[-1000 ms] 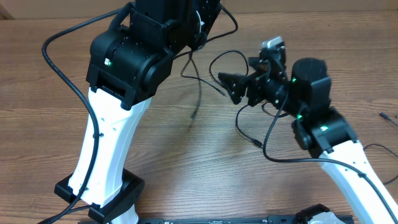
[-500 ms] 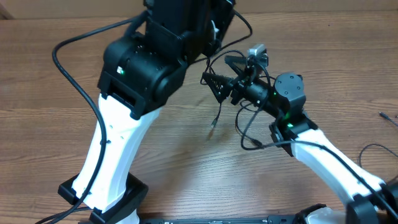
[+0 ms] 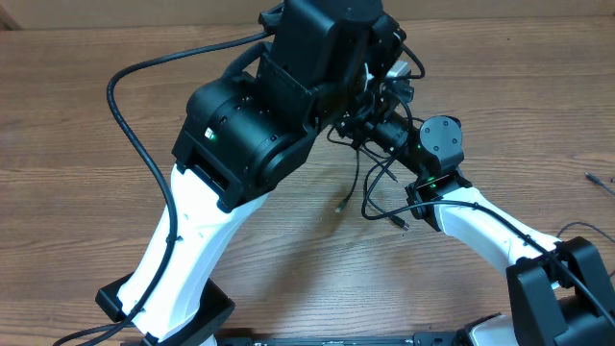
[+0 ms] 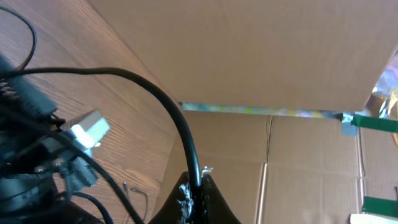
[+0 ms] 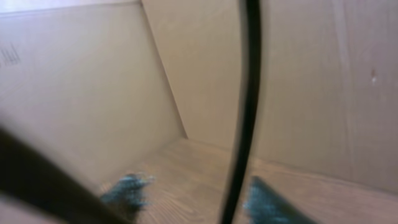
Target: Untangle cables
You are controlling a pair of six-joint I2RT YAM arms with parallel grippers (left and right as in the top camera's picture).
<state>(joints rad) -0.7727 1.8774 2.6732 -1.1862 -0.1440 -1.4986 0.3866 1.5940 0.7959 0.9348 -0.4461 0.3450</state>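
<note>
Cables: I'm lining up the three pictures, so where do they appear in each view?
Overhead: the cables dangle at centre, between the arms.
Left wrist: one cable arcs up from bottom centre.
Right wrist: one cable, blurred vertical line, right of centre.
Shared landmark: the wooden table.

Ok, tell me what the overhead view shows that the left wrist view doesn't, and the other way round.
Only overhead: the left arm and right arm nearly whole, the cables running down from between them to two loose plug ends, and a stray cord near the table's right edge.
Only left wrist: the left gripper shut on one cable, a cardboard wall, green tape.
Both: black cable, the wooden table, the right arm's wrist.
</note>
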